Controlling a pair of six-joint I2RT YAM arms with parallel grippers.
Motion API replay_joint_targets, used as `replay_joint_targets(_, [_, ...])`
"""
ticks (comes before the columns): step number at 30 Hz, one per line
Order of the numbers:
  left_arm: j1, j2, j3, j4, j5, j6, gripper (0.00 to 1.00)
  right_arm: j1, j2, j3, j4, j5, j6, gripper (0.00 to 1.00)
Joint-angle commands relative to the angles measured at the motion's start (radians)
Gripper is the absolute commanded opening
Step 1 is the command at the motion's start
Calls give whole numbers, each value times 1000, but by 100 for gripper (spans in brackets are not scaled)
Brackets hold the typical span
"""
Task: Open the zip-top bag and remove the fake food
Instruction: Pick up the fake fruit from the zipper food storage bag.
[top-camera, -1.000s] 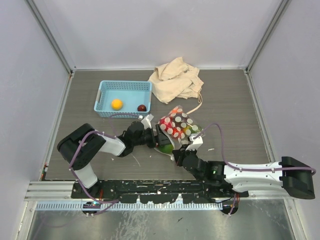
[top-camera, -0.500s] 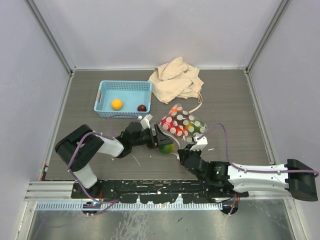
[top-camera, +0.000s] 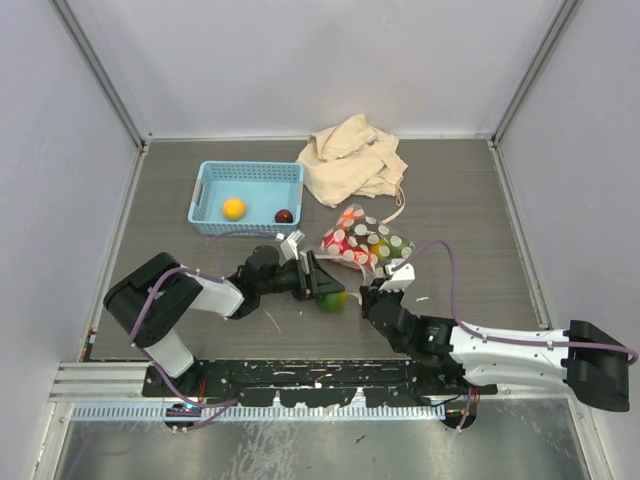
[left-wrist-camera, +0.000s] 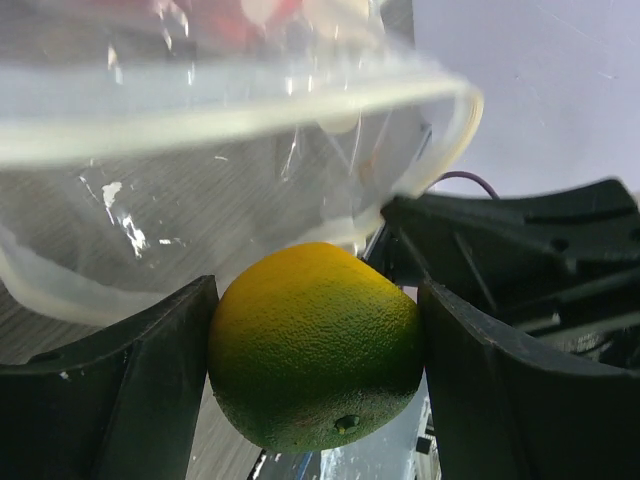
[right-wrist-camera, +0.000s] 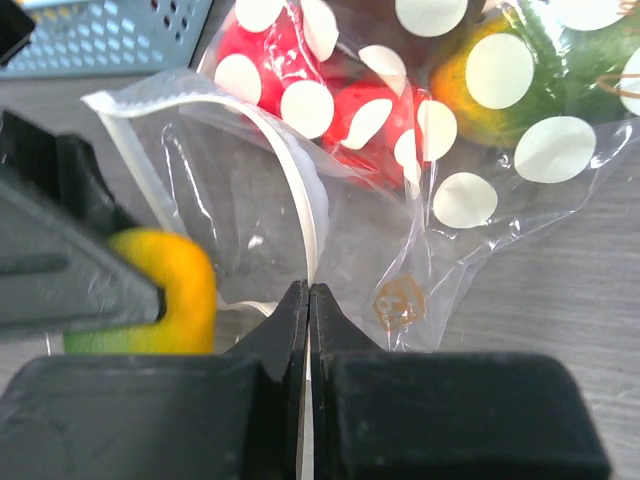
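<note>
The zip-top bag (top-camera: 365, 240), clear with white dots, lies mid-table with its open mouth toward the arms. Red fake food (right-wrist-camera: 285, 60) and an orange-green piece (right-wrist-camera: 480, 85) remain inside it. My left gripper (top-camera: 322, 292) is shut on a green-and-yellow fruit (left-wrist-camera: 315, 340), which sits between both fingers just outside the bag's mouth (left-wrist-camera: 230, 110). My right gripper (right-wrist-camera: 309, 296) is shut on the bag's white zip strip (right-wrist-camera: 312, 215) at the near rim. From above, the right gripper (top-camera: 377, 291) sits just right of the green fruit (top-camera: 331, 299).
A light blue basket (top-camera: 247, 169) at the back left holds an orange fruit (top-camera: 233, 208) and a dark maroon one (top-camera: 285, 215). A beige cloth bag (top-camera: 350, 160) lies crumpled behind the zip-top bag. Grey walls enclose the table.
The green fruit has come out from under the bag as the bag moved off it. The bag has shifted away and settled flatter, with the right gripper still on its rim.
</note>
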Motion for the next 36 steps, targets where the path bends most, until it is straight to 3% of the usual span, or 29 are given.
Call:
replay_joint_targets(1, [5,-58,-5,37,24,29,25,-115,21,47,184,-83,-100,1])
replay_joint_targets(10, [29,-92,-2,-14,25,64,25,-175,46,57,253,-178,-163,1])
replay_joint_targets(18, [134,-262,71,-327,61,216,26,-176,-59,0,226,-186,-151,1])
replay_joint_targets(26, [310,-443,117,-523,96,302,24,-176,-67,-16,231,-204,-142,1])
replay_joint_targets(36, [468,-552,218,-774,-37,439,20,-175,-67,-27,239,-208,-140,1])
